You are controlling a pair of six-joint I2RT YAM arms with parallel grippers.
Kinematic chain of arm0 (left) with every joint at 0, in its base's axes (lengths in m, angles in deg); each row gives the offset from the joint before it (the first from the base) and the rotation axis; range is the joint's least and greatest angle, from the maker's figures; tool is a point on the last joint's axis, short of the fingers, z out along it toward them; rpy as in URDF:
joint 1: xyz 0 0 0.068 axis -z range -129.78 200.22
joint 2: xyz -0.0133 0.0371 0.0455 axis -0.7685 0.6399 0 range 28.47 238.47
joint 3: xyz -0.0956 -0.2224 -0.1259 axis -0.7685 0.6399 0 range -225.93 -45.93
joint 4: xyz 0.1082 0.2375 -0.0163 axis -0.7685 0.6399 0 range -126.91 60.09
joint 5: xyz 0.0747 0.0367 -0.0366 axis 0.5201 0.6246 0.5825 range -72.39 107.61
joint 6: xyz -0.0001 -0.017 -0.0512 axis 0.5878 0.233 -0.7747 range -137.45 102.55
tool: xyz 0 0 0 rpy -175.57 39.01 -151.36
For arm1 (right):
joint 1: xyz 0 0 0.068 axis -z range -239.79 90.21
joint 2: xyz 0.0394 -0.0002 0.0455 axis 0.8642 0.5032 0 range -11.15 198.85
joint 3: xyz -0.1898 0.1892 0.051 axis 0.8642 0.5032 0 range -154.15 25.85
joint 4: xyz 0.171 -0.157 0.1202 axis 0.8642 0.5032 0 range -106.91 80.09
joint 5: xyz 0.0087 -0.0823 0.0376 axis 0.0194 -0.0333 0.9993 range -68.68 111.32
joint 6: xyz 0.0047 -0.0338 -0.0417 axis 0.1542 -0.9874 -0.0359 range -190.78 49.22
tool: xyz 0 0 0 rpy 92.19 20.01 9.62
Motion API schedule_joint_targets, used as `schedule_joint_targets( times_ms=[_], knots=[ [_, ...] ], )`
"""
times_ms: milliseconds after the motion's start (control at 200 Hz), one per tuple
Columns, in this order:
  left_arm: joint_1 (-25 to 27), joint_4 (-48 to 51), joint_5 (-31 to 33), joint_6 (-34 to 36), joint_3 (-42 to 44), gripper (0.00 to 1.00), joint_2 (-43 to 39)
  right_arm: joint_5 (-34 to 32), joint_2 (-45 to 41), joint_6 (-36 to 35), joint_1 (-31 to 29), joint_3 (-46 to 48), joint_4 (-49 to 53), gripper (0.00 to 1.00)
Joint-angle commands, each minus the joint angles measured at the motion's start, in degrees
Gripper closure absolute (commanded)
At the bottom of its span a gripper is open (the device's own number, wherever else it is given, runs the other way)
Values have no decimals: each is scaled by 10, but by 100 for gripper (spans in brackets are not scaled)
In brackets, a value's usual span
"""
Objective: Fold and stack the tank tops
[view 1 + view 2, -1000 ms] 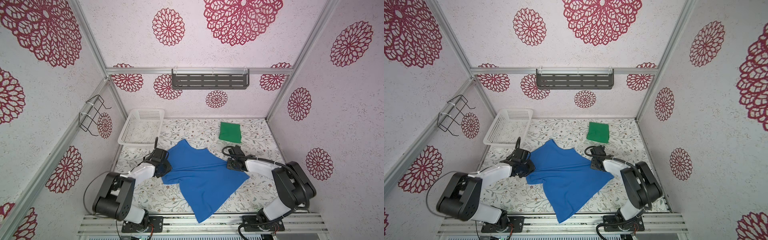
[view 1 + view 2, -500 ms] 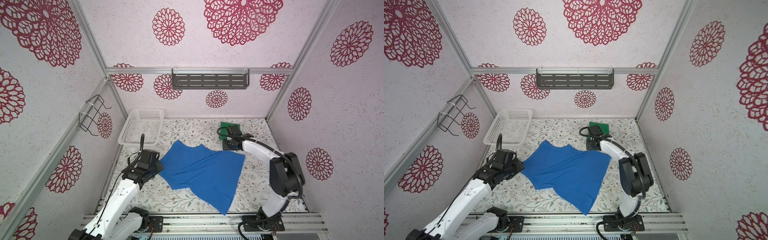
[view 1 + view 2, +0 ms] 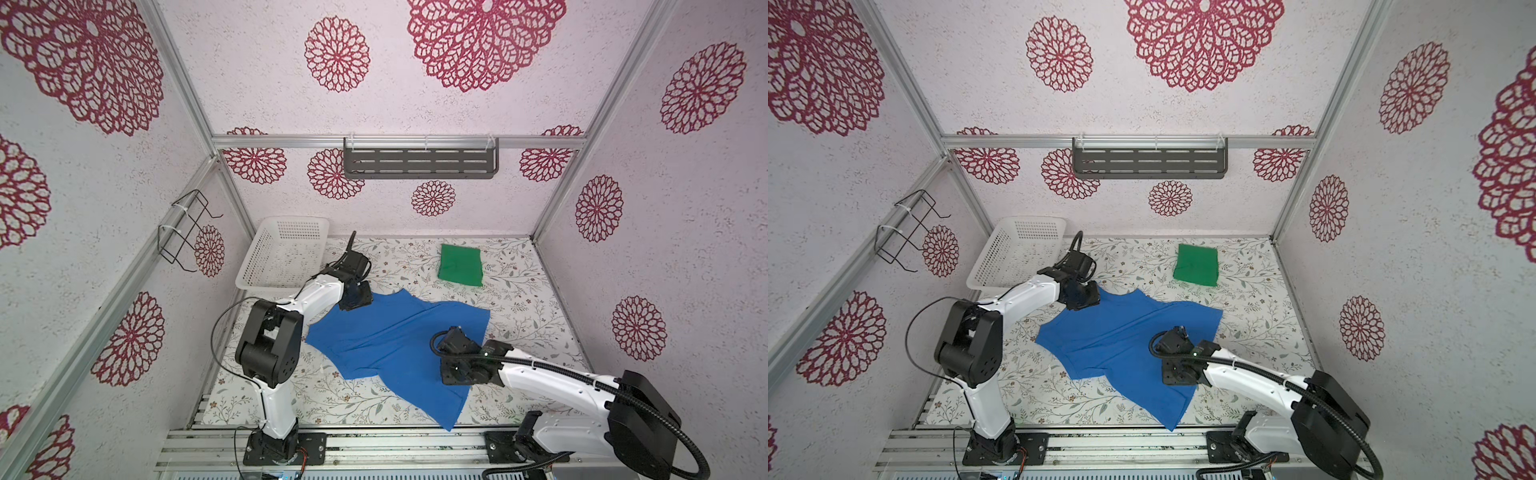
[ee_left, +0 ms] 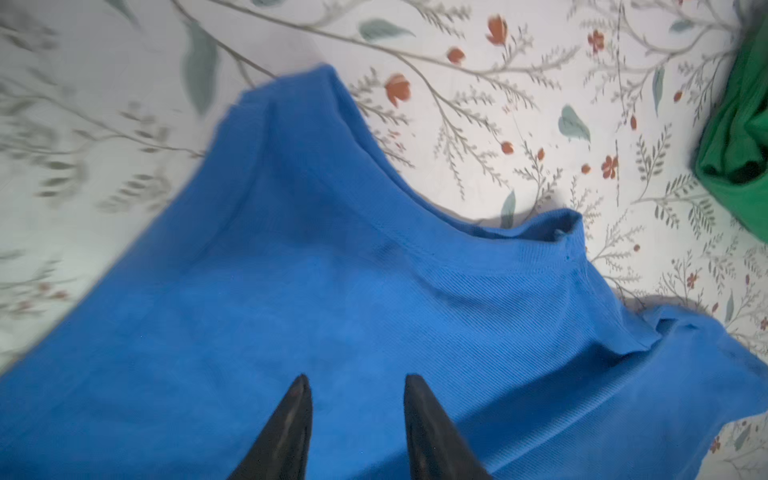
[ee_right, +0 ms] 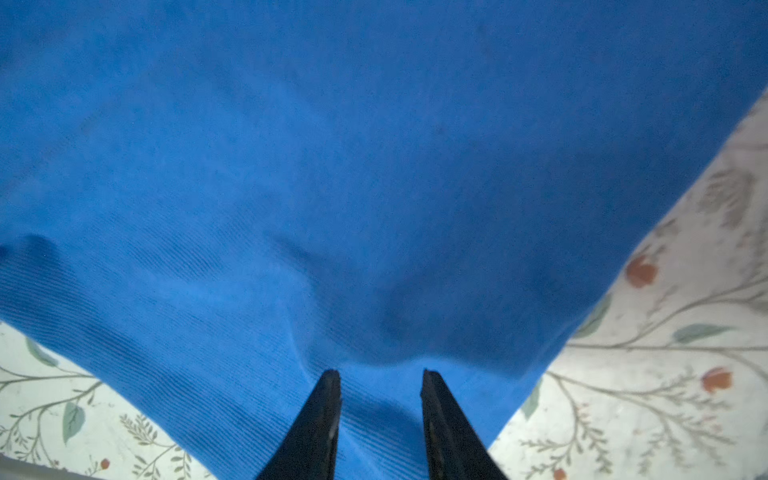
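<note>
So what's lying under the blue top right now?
The blue top lies spread on the flowered table cover, which shows all around it. Whether anything else lies beneath cannot be seen; the cloth covers it.

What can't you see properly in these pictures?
- Blue tank top: in both top views, the right arm covers part of it.
- Green tank top: cut off by the left wrist view's edge.
- White basket: in both top views the left arm hides a corner.
- Jaws: top views hide them under the wrists.

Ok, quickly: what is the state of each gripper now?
Left gripper: open, over the blue tank top, holding nothing.
Right gripper: open, over it too.
</note>
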Motion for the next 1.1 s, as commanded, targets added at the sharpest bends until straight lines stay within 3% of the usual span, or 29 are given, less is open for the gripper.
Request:
schedule_joint_targets(
  times_ms=[0,215,525,756,941,1096],
  knots=[
    [0,-16,-13,9,1,61,42,-17,22,77,-15,18,-38,68],
    [-44,-80,-19,-39,110,61,30,-67,9,101,-9,52,25,74],
    [-88,-132,37,-118,333,65,-160,-47,-119,113,61,150,44,74],
    [-95,-80,62,-164,452,65,-332,-32,-150,37,136,130,42,74],
    [-131,-13,108,-149,476,63,-460,-24,-139,-36,186,60,40,73],
    [-124,1,85,-124,403,62,-440,-13,-84,-76,203,11,14,72]
  ],
)
